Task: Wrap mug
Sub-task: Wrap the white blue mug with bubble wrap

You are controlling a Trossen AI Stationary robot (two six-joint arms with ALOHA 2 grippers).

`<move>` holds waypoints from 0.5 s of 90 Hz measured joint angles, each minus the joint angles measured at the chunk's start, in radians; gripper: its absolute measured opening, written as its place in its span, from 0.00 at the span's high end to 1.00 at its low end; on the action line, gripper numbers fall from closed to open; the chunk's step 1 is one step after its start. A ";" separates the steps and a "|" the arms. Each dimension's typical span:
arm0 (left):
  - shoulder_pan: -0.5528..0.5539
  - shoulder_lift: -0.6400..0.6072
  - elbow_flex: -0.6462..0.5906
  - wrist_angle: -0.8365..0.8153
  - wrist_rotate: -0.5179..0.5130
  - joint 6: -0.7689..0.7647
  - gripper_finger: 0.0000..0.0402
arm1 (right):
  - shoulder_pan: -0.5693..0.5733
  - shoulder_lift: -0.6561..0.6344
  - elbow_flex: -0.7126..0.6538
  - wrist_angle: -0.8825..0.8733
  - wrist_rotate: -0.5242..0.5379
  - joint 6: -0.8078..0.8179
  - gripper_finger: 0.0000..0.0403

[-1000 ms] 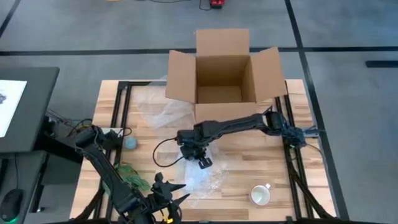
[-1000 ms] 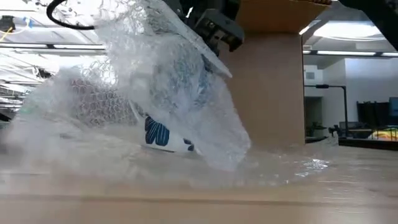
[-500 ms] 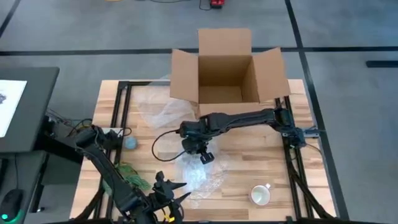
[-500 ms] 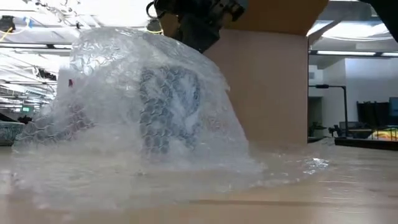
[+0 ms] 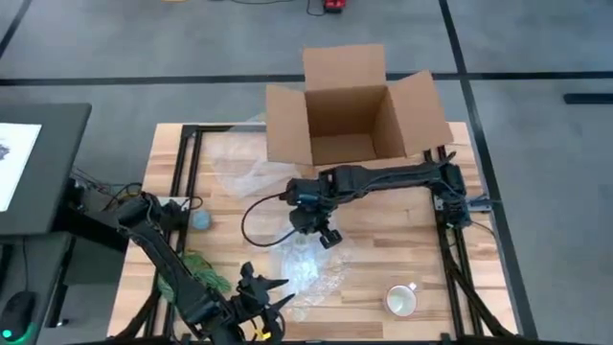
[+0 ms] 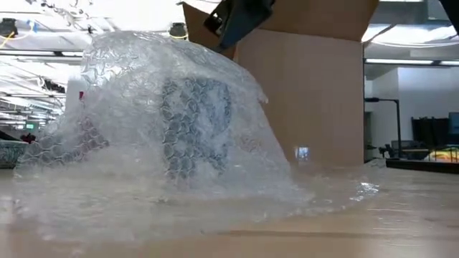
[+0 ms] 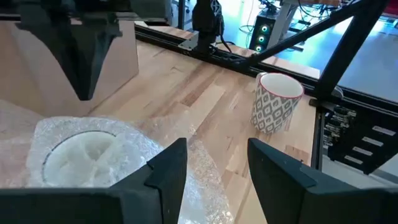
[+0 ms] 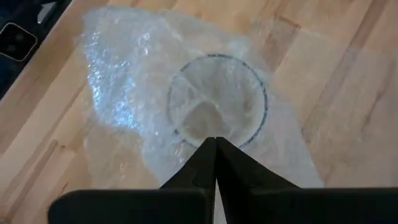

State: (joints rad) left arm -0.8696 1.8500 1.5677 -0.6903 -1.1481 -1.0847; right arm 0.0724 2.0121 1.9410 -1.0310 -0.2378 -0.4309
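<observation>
Two grippers: left gripper [image 7: 211,163] parked at the near table edge, fingers apart, empty; right gripper [image 5: 327,236] pinched together, empty, hovering just above the bubble wrap [image 6: 172,136]. Two mugs: one upright, draped under that wrap mid-table [image 8: 217,99], one patterned mug [image 7: 276,102] bare, near-right. One open cardboard box [image 5: 350,120] at the far edge.

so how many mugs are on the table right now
2. One mug sits under the bubble wrap in the middle of the table, below the right arm's fingers. A patterned mug stands bare near the front right corner.
</observation>
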 joint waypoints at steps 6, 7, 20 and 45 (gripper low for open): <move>0.000 0.000 0.000 0.000 0.000 0.000 0.63 | 0.007 0.000 0.000 -0.007 0.000 0.000 1.00; 0.000 0.000 0.000 0.000 0.000 0.000 0.63 | 0.008 0.000 0.000 -0.008 0.000 0.000 1.00; 0.000 0.000 0.000 0.000 0.005 -0.001 0.63 | 0.023 0.000 0.000 -0.041 0.000 -0.004 1.00; 0.002 0.000 0.000 0.000 0.016 0.018 0.63 | 0.032 0.004 0.000 -0.029 0.052 0.034 1.00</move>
State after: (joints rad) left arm -0.8677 1.8500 1.5677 -0.6907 -1.1316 -1.0664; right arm 0.1040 2.0160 1.9411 -1.0599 -0.1856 -0.3967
